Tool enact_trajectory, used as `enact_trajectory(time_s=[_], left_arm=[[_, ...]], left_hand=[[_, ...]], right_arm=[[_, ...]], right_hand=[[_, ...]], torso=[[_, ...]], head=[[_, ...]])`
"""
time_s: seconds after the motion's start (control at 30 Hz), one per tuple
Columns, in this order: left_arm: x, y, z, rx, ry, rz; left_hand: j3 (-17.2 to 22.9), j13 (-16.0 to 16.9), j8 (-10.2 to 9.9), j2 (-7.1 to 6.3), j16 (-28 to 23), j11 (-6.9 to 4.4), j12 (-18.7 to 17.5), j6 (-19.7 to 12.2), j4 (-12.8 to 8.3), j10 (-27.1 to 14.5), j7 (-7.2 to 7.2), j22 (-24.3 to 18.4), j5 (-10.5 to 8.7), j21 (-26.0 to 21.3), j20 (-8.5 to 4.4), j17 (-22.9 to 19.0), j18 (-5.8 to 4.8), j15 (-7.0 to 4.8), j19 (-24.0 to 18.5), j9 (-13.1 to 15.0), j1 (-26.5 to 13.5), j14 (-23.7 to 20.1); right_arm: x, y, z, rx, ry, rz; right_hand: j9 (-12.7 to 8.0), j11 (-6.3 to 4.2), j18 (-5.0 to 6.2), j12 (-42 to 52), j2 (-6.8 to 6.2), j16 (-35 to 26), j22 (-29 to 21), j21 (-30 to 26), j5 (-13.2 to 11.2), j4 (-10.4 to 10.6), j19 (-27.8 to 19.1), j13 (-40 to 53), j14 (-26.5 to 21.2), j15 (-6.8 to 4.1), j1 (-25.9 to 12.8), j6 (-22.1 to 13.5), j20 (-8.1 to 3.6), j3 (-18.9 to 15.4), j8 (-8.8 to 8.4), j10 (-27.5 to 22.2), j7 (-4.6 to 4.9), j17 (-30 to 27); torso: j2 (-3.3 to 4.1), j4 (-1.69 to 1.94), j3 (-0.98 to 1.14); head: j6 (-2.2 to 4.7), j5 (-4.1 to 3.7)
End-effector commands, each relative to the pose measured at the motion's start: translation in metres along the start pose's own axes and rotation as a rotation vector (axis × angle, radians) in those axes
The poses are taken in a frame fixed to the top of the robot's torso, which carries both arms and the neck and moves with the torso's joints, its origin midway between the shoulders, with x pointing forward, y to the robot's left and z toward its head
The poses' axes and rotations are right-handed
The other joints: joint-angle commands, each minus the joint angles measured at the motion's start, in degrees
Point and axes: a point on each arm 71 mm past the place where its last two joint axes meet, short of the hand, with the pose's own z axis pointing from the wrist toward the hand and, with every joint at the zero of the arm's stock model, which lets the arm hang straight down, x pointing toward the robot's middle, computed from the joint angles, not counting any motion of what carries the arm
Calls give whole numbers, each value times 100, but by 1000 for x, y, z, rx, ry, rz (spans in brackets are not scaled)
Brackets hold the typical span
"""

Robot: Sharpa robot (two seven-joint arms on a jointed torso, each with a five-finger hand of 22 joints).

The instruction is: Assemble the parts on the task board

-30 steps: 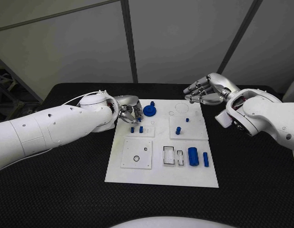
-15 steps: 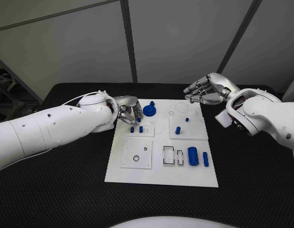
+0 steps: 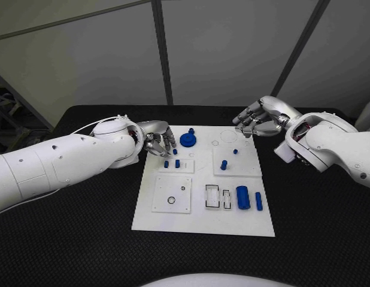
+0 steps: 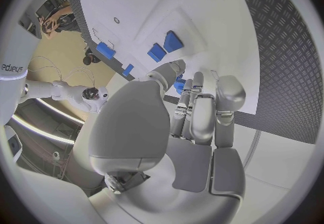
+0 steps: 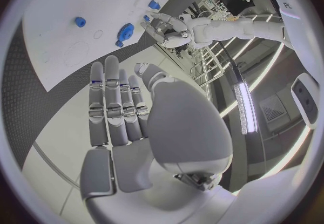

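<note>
White plastic makes the board [image 3: 204,221], which lies in the middle of the black bench [image 3: 323,239]. On it are blue parts. A gear [image 3: 188,141] stands at 11 o'clock of the board. Two short pegs [image 3: 172,163] stand side by side on a raised narrow plate at 9 o'clock. Another peg [image 3: 224,164] stands on the square plate at 1 o'clock, with a smaller one [image 3: 235,150] just above it. A thick cylinder [image 3: 243,197] and a thin bar [image 3: 259,201] lie side by side at 4 o'clock, next to two rectangular slots [image 3: 214,196].

At the left edge of the board, near the gear, the left hand [image 3: 157,141] hangs over the plate with the two pegs. Its fingers are curled close together, and whether they pinch a small part I cannot tell, because the fingers hide their tips. Beyond the far right corner of the board, the right hand [image 3: 258,119] hovers released, fingers apart and holding nothing.
</note>
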Motion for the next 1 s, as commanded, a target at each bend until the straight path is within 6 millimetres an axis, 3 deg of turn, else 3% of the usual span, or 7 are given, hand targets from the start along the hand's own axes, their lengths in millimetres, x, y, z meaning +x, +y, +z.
enact_trajectory(time_s=[0.03,0.13,0.23,0.33,0.47,0.67,1.0], left_arm=[[-10,3,-6,20,-85,-28],[-17,8,-13,33,-130,-56],[-24,14,-21,40,-168,-111],[-29,22,-31,39,-204,-238],[-34,34,-45,32,-256,-547],[-38,43,-63,95,-287,-977],[-38,34,-74,194,-266,-1134]], left_hand=[[-33,8,2,35,-44,14,-45,32,5,-36,7,-27,-8,-69,-1,-57,-441,34,-63,16,-56,-13],[-10,4,81,74,-541,59,-85,206,-23,-90,78,-168,-4,-352,16,-998,-391,65,-199,39,10,-357],[4,1,96,83,-886,76,-103,263,-35,-120,88,-227,-5,-481,29,-1576,-368,75,-265,34,33,-553],[27,-8,113,90,-1626,121,-138,343,-50,-201,117,-712,-6,-1411,45,-2684,-194,97,-759,28,53,-993],[126,0,129,183,-2020,149,-99,415,-81,-179,178,-968,1,-1905,54,-3223,-112,108,-1023,26,134,-1204],[158,15,114,176,-2507,164,22,462,-130,-152,208,-1126,-13,-2284,83,-3582,-91,135,-1415,17,114,-1617],[-94,52,193,243,-3061,138,256,630,-154,-49,171,-1393,-23,-2748,139,-3970,-88,171,-1826,32,51,-2055]], right_arm=[[3,-1,0,11,52,-219],[4,0,0,4,54,-320],[4,1,1,-6,48,-424],[8,0,0,-14,44,-508],[16,-2,-1,-23,44,-582],[28,-5,-1,-24,52,-652],[43,-8,3,-15,90,-682]], right_hand=[[7,-110,23,-26,48,447,288,485,-153,-136,403,-36,559,-133,73,102,-216,-67,37,59,-61,241],[-8,-133,5,-58,80,1093,643,994,-191,-213,509,-99,700,-208,57,145,-352,-95,10,119,-124,619],[-22,-164,-6,-143,86,2675,1031,1510,-178,-246,479,-185,724,-207,3,138,-383,-37,-61,99,-92,1700],[-23,-137,-6,-221,56,3892,1295,1839,-184,-235,454,-250,803,-197,-54,119,-358,33,-105,19,-86,2732],[-23,-104,-103,-272,-24,4901,2239,2708,-230,-237,632,-338,785,-155,-97,51,-304,164,-129,-49,-62,3553],[-28,-51,-204,-301,-75,5631,2975,3329,-448,-220,843,-382,816,-113,-143,-59,-248,220,-137,-154,-17,4229],[-17,-47,-265,-273,-84,6096,3474,3755,-519,-219,981,-384,820,-110,-140,-64,-203,286,-119,-171,-28,4651]], torso=[[-2,2,0],[-2,2,3],[0,1,0],[1,-5,0],[10,-3,-4],[3,0,-3],[1,-2,-8]], head=[[18,-6],[41,-43],[62,-101],[81,-143],[91,-199],[110,-218],[100,-208]])
